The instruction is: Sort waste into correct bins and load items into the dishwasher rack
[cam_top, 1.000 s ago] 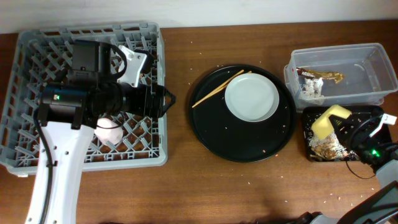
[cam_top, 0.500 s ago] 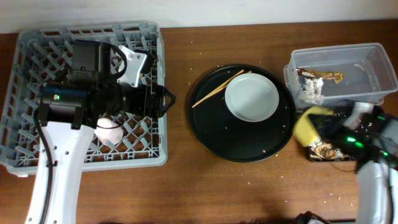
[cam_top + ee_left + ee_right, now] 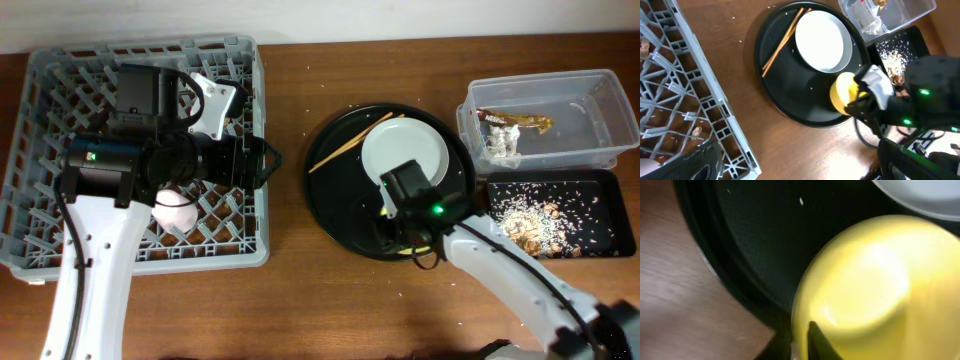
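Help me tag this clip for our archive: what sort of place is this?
Probably a robotics test bench staged as a dish-clearing station, not a real kitchen: a grey dishwasher rack on a wooden table, a round black tray with plate and chopsticks, and a clear tub of waste.

White links (image 3: 90, 265), black joints (image 3: 195, 160), green lights (image 3: 436, 210)

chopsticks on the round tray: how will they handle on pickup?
The chopsticks look thin and stiff, so probably very light. They lie flat on the smooth black tray, so they may slide or roll under a pinch. The pair lies close together near the plate; gripping both at once could scissor them apart.
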Robot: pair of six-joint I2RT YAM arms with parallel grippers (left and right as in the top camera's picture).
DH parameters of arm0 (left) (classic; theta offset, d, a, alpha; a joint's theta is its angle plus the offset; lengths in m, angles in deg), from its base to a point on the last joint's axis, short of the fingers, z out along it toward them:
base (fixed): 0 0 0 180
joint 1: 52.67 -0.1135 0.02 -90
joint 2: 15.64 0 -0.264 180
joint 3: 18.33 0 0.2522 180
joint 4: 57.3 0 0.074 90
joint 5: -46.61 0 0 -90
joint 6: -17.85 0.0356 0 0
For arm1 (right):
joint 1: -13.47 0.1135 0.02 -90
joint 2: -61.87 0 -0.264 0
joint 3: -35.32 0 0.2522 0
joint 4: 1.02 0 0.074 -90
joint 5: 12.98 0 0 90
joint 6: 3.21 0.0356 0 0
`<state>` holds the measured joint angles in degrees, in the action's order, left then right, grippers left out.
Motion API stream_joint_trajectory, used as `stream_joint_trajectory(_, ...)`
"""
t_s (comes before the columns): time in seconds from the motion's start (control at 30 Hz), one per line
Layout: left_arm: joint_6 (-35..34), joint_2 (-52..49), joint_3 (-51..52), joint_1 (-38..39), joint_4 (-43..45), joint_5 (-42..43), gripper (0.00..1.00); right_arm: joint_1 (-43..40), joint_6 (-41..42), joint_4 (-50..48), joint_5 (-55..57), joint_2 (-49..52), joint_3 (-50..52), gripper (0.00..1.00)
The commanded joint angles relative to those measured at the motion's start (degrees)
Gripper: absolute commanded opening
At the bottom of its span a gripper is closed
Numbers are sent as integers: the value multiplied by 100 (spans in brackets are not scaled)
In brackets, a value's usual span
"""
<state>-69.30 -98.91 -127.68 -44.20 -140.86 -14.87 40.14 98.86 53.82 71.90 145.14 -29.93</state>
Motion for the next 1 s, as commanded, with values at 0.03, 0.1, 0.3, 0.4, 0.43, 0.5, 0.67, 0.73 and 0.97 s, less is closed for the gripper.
stream_joint_trajectory(0.03, 114, -31, -68, 15, 4, 13, 99, 31, -125, -131, 103, 155, -188, 42)
stream_joint_trajectory(0.1, 111, -31, -68, 15, 4, 13, 99, 26, -61, 168, -109, -63, -776, 54)
stream_joint_trajectory(0.3, 87, -31, -68, 15, -63, 79, 99, -348, 363, 1010, 0, -85, -2564, 66)
stream_joint_trajectory(0.4, 136, -116, -66, 175, 599, 168, 99, -1449, 988, 1335, -463, -304, -2761, 75)
stream_joint_trajectory(0.43, 459, -321, -66, 487, 782, 66, 99, -1696, 988, 1362, -741, -310, -2761, 78)
stream_joint_trajectory(0.5, 457, -1047, -66, 1235, 1152, -1314, 99, -2026, 986, 1567, -776, -302, -2758, 98)
stream_joint_trajectory(0.67, 459, -2887, -66, 1657, 2876, -1934, 42, -2118, 986, 1687, -778, -302, -2756, 98)
stream_joint_trajectory(0.73, 459, -3357, -66, 1690, 3261, -1915, 35, -2111, 986, 1714, -778, -302, -2756, 98)
stream_joint_trajectory(0.97, 1419, -4345, -66, 2076, 4105, -1930, 29, -2107, 986, 1727, -778, -302, -2756, 99)
